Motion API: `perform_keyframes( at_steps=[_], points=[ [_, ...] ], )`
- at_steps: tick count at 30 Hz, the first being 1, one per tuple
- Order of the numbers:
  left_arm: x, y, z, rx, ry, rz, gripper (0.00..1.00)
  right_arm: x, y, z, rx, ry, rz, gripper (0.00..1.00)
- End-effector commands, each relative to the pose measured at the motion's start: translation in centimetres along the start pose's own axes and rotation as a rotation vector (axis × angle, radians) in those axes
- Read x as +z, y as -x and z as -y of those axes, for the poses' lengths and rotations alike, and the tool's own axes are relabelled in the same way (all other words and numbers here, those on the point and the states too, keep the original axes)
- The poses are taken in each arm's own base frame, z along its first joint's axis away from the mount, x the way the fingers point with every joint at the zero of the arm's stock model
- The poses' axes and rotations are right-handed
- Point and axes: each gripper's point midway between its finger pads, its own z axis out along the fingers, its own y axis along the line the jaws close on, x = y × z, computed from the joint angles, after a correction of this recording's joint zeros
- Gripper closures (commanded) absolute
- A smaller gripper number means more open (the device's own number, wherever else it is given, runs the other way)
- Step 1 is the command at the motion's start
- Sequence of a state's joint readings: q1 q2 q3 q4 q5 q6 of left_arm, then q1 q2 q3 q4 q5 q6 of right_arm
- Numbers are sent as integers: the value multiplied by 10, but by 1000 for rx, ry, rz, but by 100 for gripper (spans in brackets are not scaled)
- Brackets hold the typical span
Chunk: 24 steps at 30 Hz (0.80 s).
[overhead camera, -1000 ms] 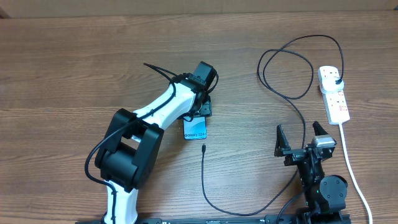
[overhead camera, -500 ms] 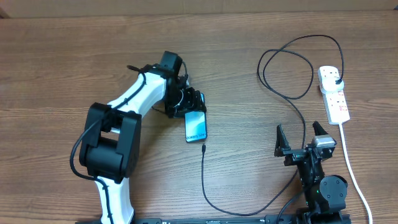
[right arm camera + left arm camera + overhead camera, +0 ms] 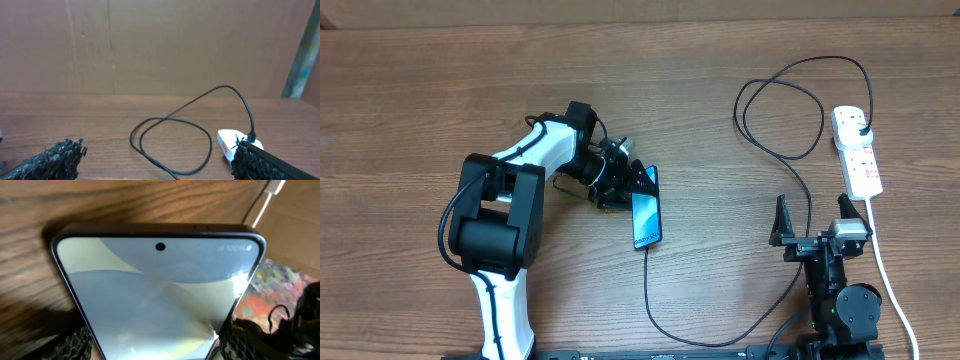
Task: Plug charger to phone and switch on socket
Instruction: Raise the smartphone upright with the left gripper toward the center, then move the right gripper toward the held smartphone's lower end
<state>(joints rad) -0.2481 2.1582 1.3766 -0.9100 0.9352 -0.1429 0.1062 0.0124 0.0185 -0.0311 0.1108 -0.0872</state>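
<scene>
The left gripper [image 3: 636, 188] holds the phone [image 3: 646, 219] by its long edges, screen-up and tilted up from the wooden table [image 3: 420, 100]. In the left wrist view the lit phone [image 3: 160, 295] runs straight out from between the jaws, with a mesh-covered finger [image 3: 75, 342] close against each long edge. They clamp it between them. The phone's camera hole is at the end near the jaws.

At the other end the connector tip of the charger cable [image 3: 647, 285] lies right by the phone's edge; whether it is plugged in cannot be told.

The right gripper [image 3: 812, 225] has its jaws wide apart with nothing between them. Ahead of them the charger cable [image 3: 227, 87] loops over the table. Ahead and to their right lies the white power strip [image 3: 855, 150], with the black plug [image 3: 861, 130] in it.
</scene>
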Motion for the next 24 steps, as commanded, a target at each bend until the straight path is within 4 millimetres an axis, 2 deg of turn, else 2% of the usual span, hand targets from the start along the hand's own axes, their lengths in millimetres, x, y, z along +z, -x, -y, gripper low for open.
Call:
perform_keyframes(
  at_steps=[1,5,7,9,11,18,21,24],
  points=[
    [2,-5,11,44,-113,-25,25,-1,2,-17,-10,98,19,0],
    [-3,-4,24,73,-205,-20,25,-15,-2,-71,45,426,-6,0],
    [-5,-4,30,90,-240,-18,25,-24,-8,-88,141,534,-56,0],
    [-6,-4,31,89,-246,-17,25,-25,-7,-90,273,541,-98,0],
    [-6,-4,31,89,-246,-16,25,-26,0,-90,317,541,-99,0],
    [-7,-2,30,155,-248,-1,25,-37,60,-86,324,521,-148,0],
    [-8,-1,29,173,-248,5,25,-39,78,-85,313,508,-261,0],
    [-10,0,29,176,-253,11,24,-38,83,-85,308,489,-428,0]
  ],
)
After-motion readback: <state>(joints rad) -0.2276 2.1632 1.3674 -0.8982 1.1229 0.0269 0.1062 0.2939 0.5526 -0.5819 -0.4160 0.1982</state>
